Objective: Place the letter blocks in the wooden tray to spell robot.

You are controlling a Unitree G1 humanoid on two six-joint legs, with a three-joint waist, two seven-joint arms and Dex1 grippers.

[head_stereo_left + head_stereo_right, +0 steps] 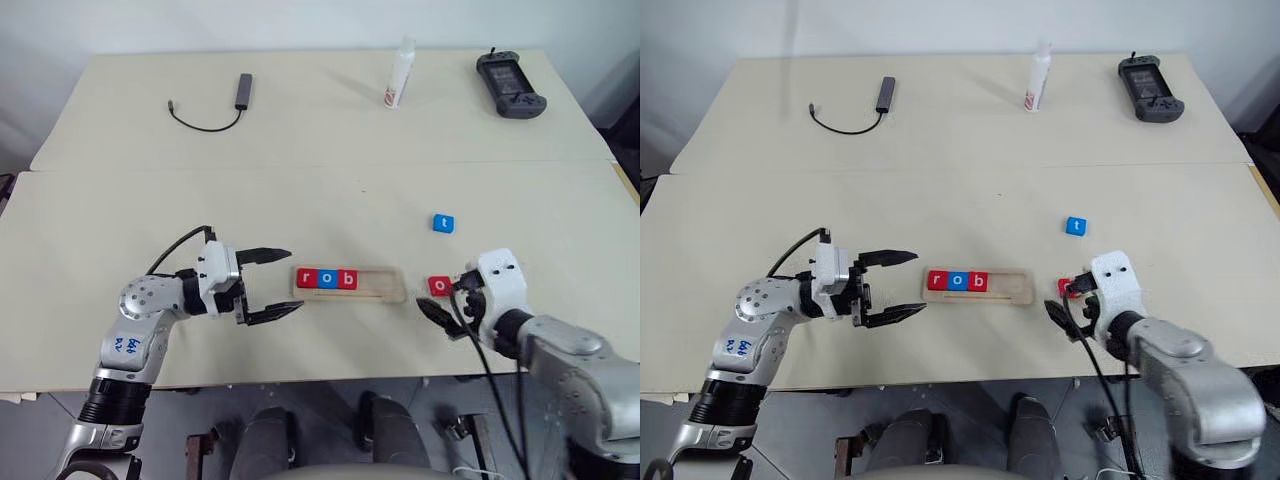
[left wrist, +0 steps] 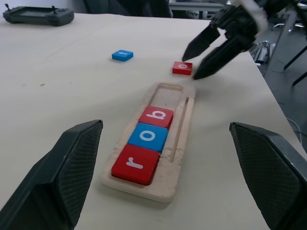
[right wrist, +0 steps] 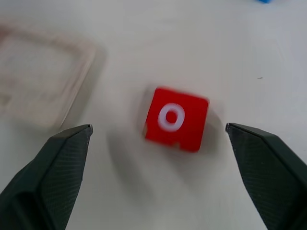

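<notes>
Note the wooden tray (image 1: 352, 283): it holds the red r block (image 1: 307, 278), blue o block (image 1: 327, 279) and red b block (image 1: 347, 279) at its left end; the right part is unfilled. The red o block (image 3: 176, 119) lies on the tabletop (image 1: 300, 140) just right of the tray, between the wide-open, empty right claw (image 2: 195, 61) fingers, untouched. The blue t block (image 1: 443, 223) lies farther back. The left claw (image 1: 280, 283) hovers open and empty left of the tray.

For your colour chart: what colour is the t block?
Blue, clearest in the left eye view.
</notes>
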